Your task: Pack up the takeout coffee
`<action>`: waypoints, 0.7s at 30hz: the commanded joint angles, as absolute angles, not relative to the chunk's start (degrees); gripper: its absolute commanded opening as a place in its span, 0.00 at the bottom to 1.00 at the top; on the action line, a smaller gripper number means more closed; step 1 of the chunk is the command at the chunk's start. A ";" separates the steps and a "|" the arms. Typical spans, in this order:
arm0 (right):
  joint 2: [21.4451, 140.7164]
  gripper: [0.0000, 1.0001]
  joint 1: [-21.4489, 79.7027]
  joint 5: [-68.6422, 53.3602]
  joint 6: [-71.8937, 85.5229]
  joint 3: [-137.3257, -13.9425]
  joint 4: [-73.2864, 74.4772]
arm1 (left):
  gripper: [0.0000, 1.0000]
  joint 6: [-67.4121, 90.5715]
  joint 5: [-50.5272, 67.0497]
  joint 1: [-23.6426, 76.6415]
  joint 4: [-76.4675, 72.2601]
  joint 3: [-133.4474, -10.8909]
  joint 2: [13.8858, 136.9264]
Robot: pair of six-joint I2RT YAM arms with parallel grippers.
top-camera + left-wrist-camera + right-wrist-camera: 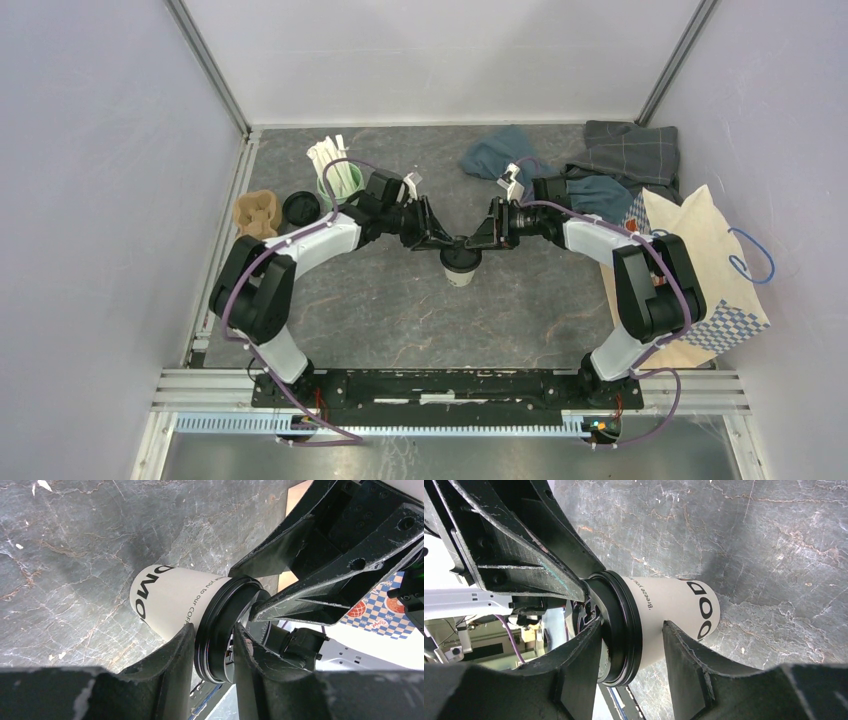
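Note:
The takeout coffee (460,266), a white printed paper cup with a black lid (220,625), stands upright mid-table. Both grippers meet over its top. My left gripper (446,243) comes from the left. In the left wrist view its gripper (214,628) is partly open on the lid, one finger under the rim against the cup wall (170,597), the other on the lid's top. My right gripper (479,240) comes from the right. In its own view that gripper (631,624) straddles the lid (621,610), one finger on the lid's top, the other lower at the cup wall (674,605), clear of the rim.
A mint-green mug of white sticks (335,180), a loose black lid (300,208) and a brown cup carrier (256,213) sit at the left. A paper bag with a checkered panel (700,270) stands at the right. Crumpled cloths (500,155) lie at the back.

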State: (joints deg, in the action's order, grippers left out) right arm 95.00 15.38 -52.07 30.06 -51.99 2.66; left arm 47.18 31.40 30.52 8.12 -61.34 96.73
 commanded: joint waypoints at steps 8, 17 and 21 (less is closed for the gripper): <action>92.70 0.67 15.27 -51.99 26.53 -54.93 7.22 | 0.68 41.91 29.60 30.73 16.15 -63.32 92.07; 89.93 0.82 14.06 -53.86 25.63 -51.61 6.93 | 0.80 45.74 33.90 30.68 11.99 -56.52 87.22; 89.08 0.77 13.64 -54.23 25.94 -49.15 5.39 | 0.74 47.92 34.32 30.72 9.30 -53.22 85.41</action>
